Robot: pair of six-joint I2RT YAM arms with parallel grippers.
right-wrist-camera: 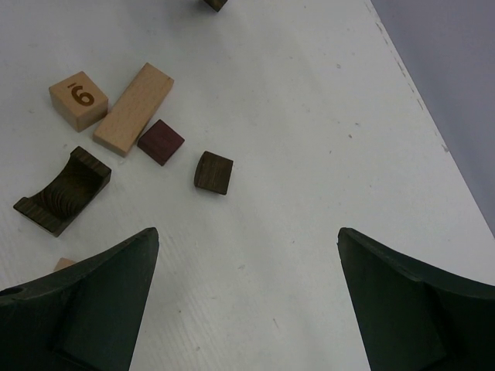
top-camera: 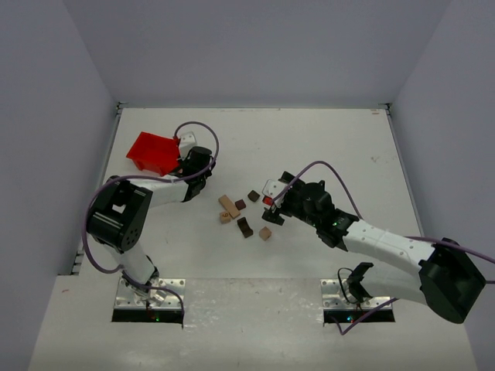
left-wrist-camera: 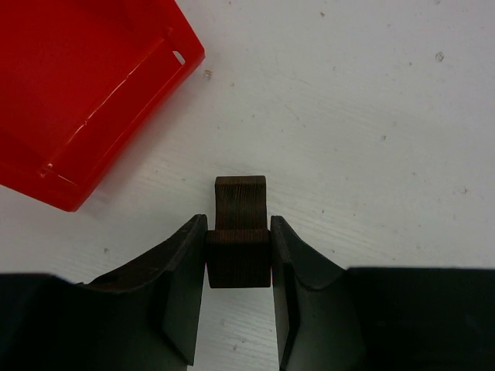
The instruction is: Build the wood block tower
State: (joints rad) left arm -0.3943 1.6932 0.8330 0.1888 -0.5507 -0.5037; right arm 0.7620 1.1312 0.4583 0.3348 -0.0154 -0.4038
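Note:
No stacked tower shows; the wooden blocks lie loose on the table. My left gripper (left-wrist-camera: 240,263) is shut on a dark brown block (left-wrist-camera: 240,205) low over the table, just right of the red bin (left-wrist-camera: 85,85); in the top view this gripper (top-camera: 184,162) sits at the bin's right edge. My right gripper (right-wrist-camera: 247,309) is open and empty above bare table. Ahead of it lie a dark brown cube (right-wrist-camera: 213,171), a maroon cube (right-wrist-camera: 161,141), a long tan block (right-wrist-camera: 133,108), a tan cube marked 9 (right-wrist-camera: 77,100) and a dark arch block (right-wrist-camera: 62,192).
In the top view the loose blocks cluster mid-table (top-camera: 244,216), left of my right gripper (top-camera: 272,201). A tan cube (top-camera: 265,233) lies nearest the front. The red bin (top-camera: 153,151) stands at the back left. Grey walls enclose the table.

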